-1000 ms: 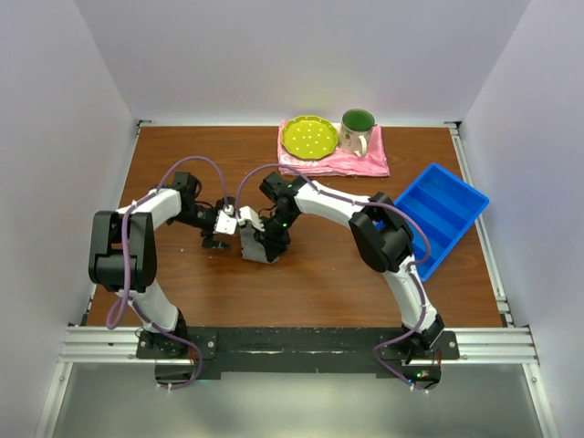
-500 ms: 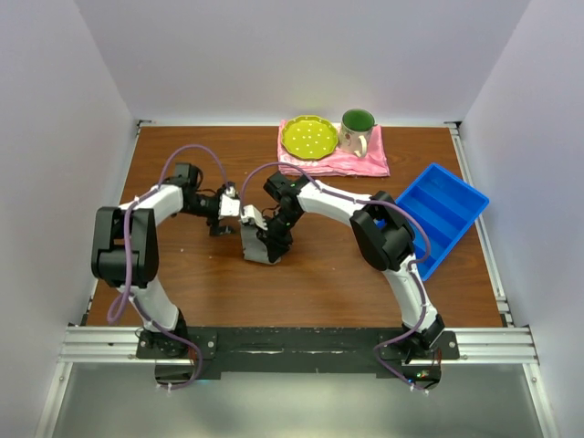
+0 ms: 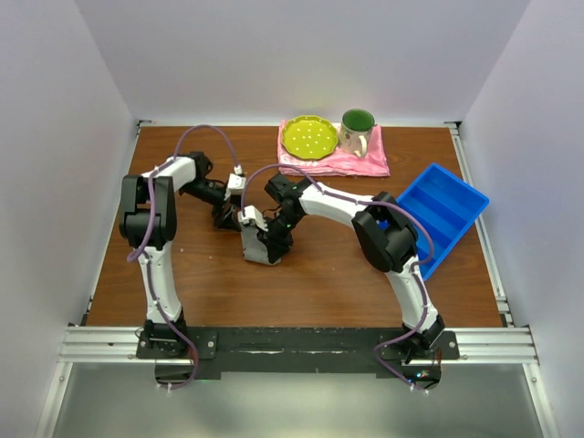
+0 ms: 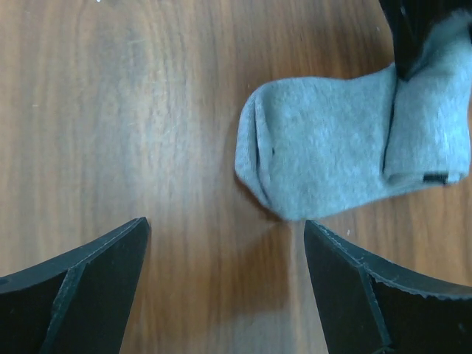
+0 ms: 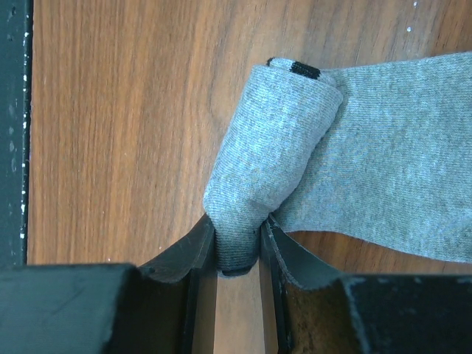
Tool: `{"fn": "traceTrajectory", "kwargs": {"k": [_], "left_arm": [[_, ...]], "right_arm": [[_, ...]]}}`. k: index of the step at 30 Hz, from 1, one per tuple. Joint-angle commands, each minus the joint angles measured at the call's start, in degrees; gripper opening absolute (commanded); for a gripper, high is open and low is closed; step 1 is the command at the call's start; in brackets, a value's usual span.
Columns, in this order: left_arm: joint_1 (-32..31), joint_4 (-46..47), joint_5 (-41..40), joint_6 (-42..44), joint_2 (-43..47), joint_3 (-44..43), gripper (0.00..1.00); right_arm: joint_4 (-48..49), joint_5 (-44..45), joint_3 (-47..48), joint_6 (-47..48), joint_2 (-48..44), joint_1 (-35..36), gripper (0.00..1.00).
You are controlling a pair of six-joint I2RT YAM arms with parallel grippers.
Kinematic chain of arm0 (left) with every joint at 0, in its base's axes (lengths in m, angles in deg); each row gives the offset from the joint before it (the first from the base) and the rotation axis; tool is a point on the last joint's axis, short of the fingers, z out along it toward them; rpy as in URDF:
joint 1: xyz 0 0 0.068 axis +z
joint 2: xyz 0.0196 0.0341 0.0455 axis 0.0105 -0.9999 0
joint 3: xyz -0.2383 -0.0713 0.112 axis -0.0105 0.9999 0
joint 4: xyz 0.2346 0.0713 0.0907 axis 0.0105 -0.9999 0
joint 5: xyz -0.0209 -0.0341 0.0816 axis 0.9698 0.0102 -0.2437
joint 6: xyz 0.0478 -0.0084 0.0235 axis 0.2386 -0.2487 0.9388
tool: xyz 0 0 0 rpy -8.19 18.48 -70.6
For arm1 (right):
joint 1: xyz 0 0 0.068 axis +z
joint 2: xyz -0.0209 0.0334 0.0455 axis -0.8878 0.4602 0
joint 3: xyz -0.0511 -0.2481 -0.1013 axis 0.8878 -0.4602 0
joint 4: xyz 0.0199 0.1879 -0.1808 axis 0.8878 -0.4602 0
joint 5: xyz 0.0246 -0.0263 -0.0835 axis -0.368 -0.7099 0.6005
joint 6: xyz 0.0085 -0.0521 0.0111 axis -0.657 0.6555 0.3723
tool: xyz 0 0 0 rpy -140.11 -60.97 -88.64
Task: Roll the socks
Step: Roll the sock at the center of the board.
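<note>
The grey sock lies on the wooden table left of centre, partly rolled. In the right wrist view the rolled end rests on the flat remainder. My right gripper is shut on the rolled end of the sock; it also shows in the top view. My left gripper is open and empty above bare wood, just short of the sock's rounded toe end. In the top view the left gripper is just behind and left of the sock.
A pink cloth at the back holds a yellow-green plate and a green-lined mug. A blue tray sits at the right edge. White walls enclose the table.
My left arm has swung toward the far side and its gripper has come closer to the sock's back left corner. My right gripper has kept its place on the sock.
</note>
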Motion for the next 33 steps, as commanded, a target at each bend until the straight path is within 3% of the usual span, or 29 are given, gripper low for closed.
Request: {"fn": "traceTrajectory", "kwargs": {"k": [1,10,21,24,27,28,33], "left_arm": [[-3.4,6.7,-3.2,-12.1,2.4,1.5,0.91],[-5.5,-0.1,-5.1,-15.3,-5.3,-6.9,0.87],[-8.5,-5.1,-11.8,-14.5,-8.0,-7.2,0.65],[-9.1,-4.9,-13.1,-15.4,-8.4,-6.9,0.55],[-9.8,-5.5,-14.5,-16.1,-9.4,-7.2,0.22],[-9.9,-5.6,-14.7,-16.6,-9.6,-7.3,0.03],[-10.3,-3.4,-16.6,-19.3,-10.2,-7.8,0.0]], "right_arm": [[-1.5,6.1,-2.4,-0.6,1.1,0.9,0.0],[-0.4,6.9,-3.1,-0.6,0.8,0.9,0.0],[0.8,7.8,-3.9,-0.9,0.4,0.9,0.0],[1.2,8.0,-3.9,-1.1,0.1,0.9,0.0],[1.8,8.3,-4.2,-1.3,-0.4,0.9,0.0],[2.2,8.5,-4.4,-1.3,-0.6,0.9,0.0],[4.8,9.7,-6.5,-1.5,-3.2,1.3,0.0]]}}
